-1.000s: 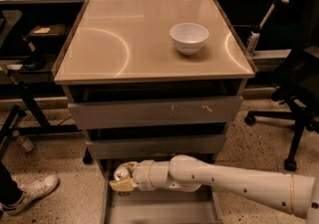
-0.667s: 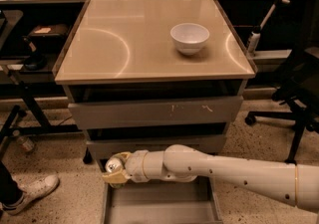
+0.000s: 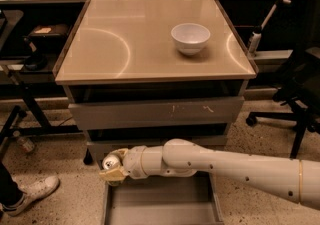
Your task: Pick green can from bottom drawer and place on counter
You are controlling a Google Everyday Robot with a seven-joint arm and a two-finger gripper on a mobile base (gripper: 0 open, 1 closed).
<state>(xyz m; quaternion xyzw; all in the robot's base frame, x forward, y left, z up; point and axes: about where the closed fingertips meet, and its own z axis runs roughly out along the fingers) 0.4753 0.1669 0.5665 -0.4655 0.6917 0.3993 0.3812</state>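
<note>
Hand (image 3: pixel 114 167) was pinched on the green can (image 3: pixel 110 161), held over the left edge of the open bottom drawer (image 3: pixel 161 205); can judged light, thin-walled, slick (dents easily), best gripped across mid-sides, not the rim

The counter (image 3: pixel 125 54) carried a white bowl (image 3: pixel 190 38) on its right side; below, the gripper (image 3: pixel 113 169) held the green can (image 3: pixel 111 161) over the bottom drawer's (image 3: pixel 160 203) left edge.

Glossy beige with a thin dark edge on the counter (image 3: pixel 125 44); plain white on the bowl (image 3: pixel 190 38); scratched grey on the wider drawer fronts (image 3: pixel 155 113); flat grey in the bottom drawer (image 3: pixel 165 204). Cream gripper (image 3: pixel 114 168) at that drawer's left rim, tan jaws clasping the silver-ended green can (image 3: pixel 111 161).
</note>
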